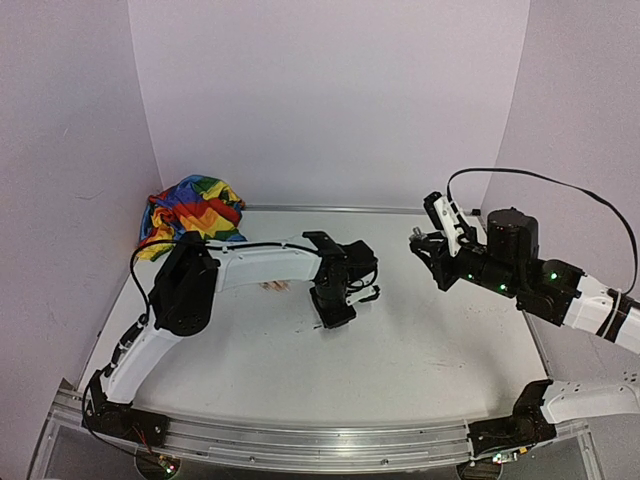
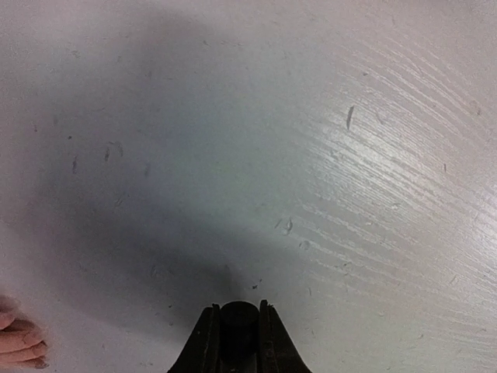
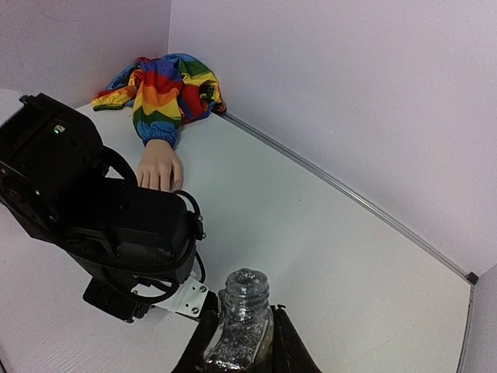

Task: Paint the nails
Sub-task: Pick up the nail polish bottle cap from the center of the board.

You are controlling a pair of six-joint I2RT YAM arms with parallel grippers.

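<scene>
So the left gripper (image 2: 238, 308) is clamped tight on a small dark rounded thing (image 2: 238, 332), can't tell what it is, pointing down at the scuffed white tabletop (image 2: 365, 179). The right gripper (image 3: 243, 315) is closed around a small glittery dark bottle (image 3: 245, 291) with an open neck, over on the right side. The pale peach plastic fake hand (image 3: 159, 165) lies flat toward the back left, with its rainbow-striped fabric sleeve (image 3: 165, 89) bunched in the corner. Its tiny nails (image 3: 163, 186) sit just beside the left arm's black wrist (image 3: 101, 217), too small to tell if there's polish on them
</scene>
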